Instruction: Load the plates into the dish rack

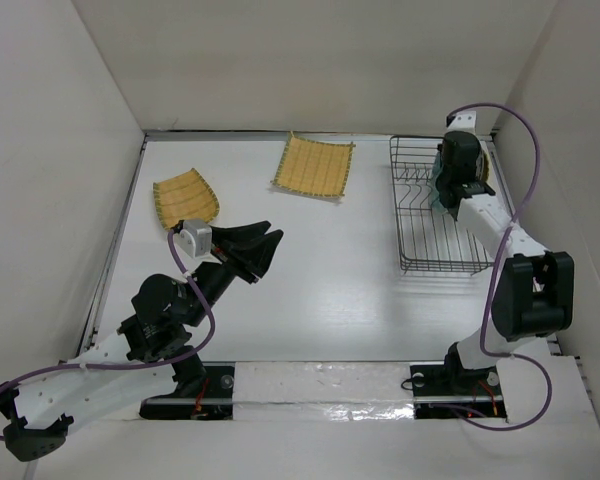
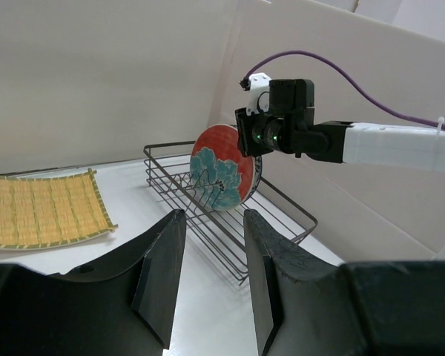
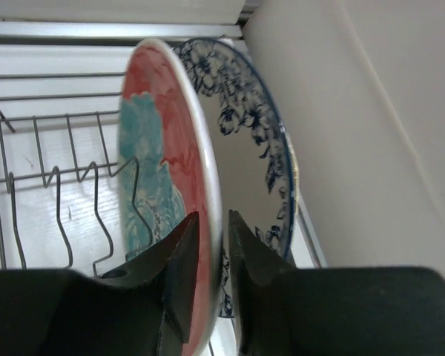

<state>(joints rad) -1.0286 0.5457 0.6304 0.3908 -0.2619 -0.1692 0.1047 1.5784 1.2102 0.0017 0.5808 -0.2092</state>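
Observation:
The large red plate [image 3: 163, 148] with its teal-white pattern stands on edge between the prongs of the black wire dish rack [image 1: 420, 215], at its far right end. Just behind it stands a white plate [image 3: 245, 141] with a dark blue floral pattern. My right gripper [image 3: 213, 219] straddles the red plate's rim; a thin gap shows at one finger, so it is open. Two square yellow ribbed mats [image 1: 314, 166] [image 1: 185, 198] lie flat at the back of the table. My left gripper [image 2: 213, 222] hovers open and empty at mid-left, facing the rack [image 2: 208, 230] and red plate [image 2: 222, 174].
White walls close in the table on the left, back and right. The rack sits tight against the right wall. A purple cable [image 1: 525, 150] loops above the right arm. The rack's near slots [image 1: 435, 245] hold nothing.

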